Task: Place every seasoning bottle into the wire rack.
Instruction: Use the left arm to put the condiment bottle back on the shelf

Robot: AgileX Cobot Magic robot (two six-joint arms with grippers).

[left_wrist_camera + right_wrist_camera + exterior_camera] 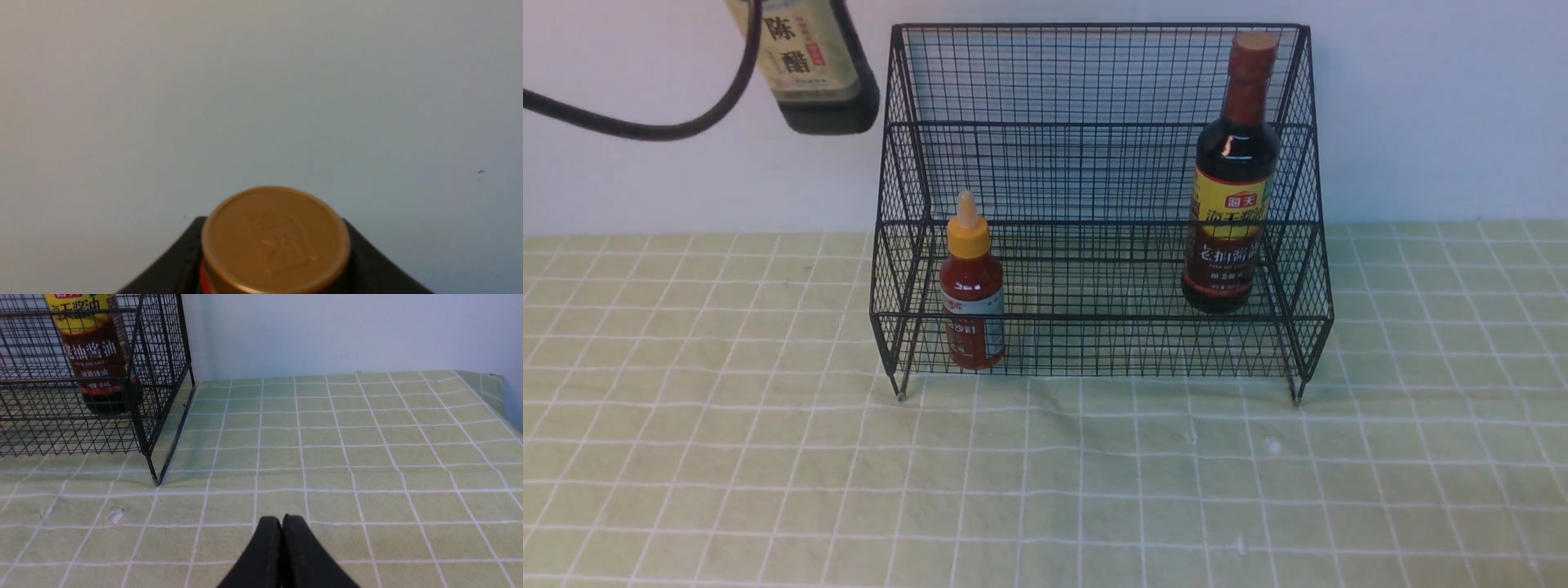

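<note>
Gold-capped bottle point(809, 65): held in the air, tilted, to the left of the wire rack point(1094, 125) and level with its top; only the lower body and beige label are seen in the front view.
Left gripper point(272, 228): clamped on the gold-capped bottle; black fingers point(179, 261) are seen on either side of the gold cap point(273, 245).
Cable point(645, 129): draped in front of the lifted bottle.
Small red-sauce bottle point(971, 286): stood upright in the rack's front lower tier, at the left end.
Brown-red-capped bottle point(1232, 180): stood upright inside the rack at the right end, further back than the small one.
Right gripper point(282, 524): fingers pressed together with nothing between them, held low over the checked tablecloth point(1045, 490), to the right of the rack.
</note>
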